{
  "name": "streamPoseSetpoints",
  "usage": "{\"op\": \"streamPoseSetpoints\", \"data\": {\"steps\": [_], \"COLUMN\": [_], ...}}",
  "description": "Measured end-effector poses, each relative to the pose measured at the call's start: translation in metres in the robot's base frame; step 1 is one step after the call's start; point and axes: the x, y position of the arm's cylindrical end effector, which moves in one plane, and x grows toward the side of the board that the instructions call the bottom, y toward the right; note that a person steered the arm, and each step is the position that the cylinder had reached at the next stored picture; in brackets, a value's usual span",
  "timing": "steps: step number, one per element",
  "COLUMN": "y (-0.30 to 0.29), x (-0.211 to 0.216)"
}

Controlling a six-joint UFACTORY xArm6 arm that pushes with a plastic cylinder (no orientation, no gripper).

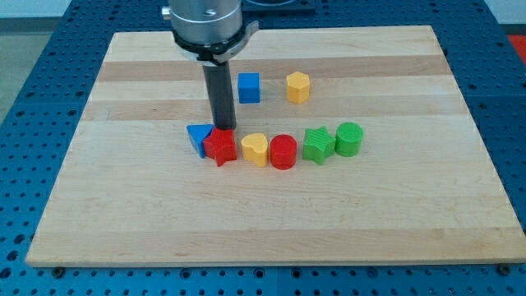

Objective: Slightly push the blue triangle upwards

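Camera view is taken from above and in front of a wooden board (271, 222), which is laid on a blue perforated surface (33, 49). Nearest to the view's bottom, a row of 6 blocks is seen across the middle of the board. From the view's left it is made up of the blue triangle (197, 136), a red star (220, 147), a yellow heart-like block (255, 149), a red cylinder (283, 151), a green star (318, 145) and a green cylinder (348, 138). The blue triangle is touched by the red star on its right side and is partly covered by it. The other blocks of the row are placed just beside each other.

My tip (223, 129) is found right behind the red star, at the upper right corner of the blue triangle; whether it touches either block cannot be told, because the very end is possibly hidden by the star. No pincer is carried by the arm: only a straight dark rod is fitted, and nothing is held by it.

Farther up, a blue cube (248, 87) and a yellow hexagon-like block (297, 86) are set apart from each other, to the right of the rod.
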Motion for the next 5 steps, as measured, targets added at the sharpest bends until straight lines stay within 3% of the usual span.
{"op": "streamPoseSetpoints", "data": {"steps": [3,4,5], "y": [-0.074,-0.116,-0.131], "x": [-0.027,-0.003,0.067]}}
